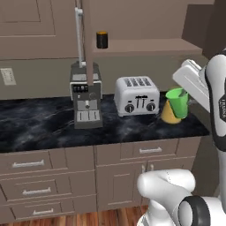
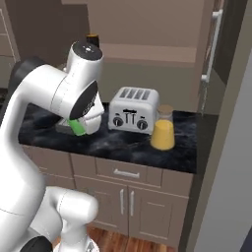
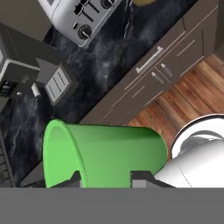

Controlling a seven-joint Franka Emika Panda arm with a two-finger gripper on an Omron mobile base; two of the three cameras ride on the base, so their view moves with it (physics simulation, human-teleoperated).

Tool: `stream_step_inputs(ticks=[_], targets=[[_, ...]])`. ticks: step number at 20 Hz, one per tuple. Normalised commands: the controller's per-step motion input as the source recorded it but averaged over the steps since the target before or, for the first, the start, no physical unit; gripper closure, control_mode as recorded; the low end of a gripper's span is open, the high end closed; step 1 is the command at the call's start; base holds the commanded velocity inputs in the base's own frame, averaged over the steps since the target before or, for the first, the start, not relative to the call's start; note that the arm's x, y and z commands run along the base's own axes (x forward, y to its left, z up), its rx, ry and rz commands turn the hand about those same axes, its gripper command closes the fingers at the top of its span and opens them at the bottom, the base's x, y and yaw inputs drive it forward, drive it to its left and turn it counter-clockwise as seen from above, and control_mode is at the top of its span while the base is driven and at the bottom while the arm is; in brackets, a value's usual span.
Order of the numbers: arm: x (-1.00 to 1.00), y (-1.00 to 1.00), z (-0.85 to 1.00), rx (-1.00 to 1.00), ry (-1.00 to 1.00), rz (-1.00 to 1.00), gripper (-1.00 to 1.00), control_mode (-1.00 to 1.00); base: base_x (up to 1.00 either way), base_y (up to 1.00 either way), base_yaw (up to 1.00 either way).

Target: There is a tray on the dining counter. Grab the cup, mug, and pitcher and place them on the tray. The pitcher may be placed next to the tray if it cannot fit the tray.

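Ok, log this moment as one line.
claw: shut on bright green tapered cup | cup: lifted off counter | lidded glass pitcher of orange liquid: beside toaster

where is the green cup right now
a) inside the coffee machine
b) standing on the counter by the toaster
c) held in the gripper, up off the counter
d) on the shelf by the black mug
c: the cup sits between the fingertips of the gripper in the hand view, and in the left base view it hangs above the counter in front of the pitcher.
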Motion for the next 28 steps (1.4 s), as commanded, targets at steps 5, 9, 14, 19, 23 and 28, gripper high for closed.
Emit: stream_step_inputs(ticks=[5,9,14,19,23,28], targets=[[0.00,0.00,0.00,0.00,0.00,0.00,1.00,1.00,-0.27,0.48,0.39],[0.00,0.00,0.00,0.00,0.00,0.00,1.00,1.00,-0.22,0.37,0.50],[0.00,0.00,0.00,0.00,0.00,0.00,1.00,1.00,-0.22,0.21,0.55],[0.00,0.00,0.00,0.00,0.00,0.00,1.00,1.00,-0.29,0.20,0.55],[0.00,0.00,0.00,0.00,0.00,0.00,1.00,1.00,-0.23,0.21,0.58],[0.00,0.00,0.00,0.00,0.00,0.00,1.00,1.00,-0.12,0.26,0.61]])
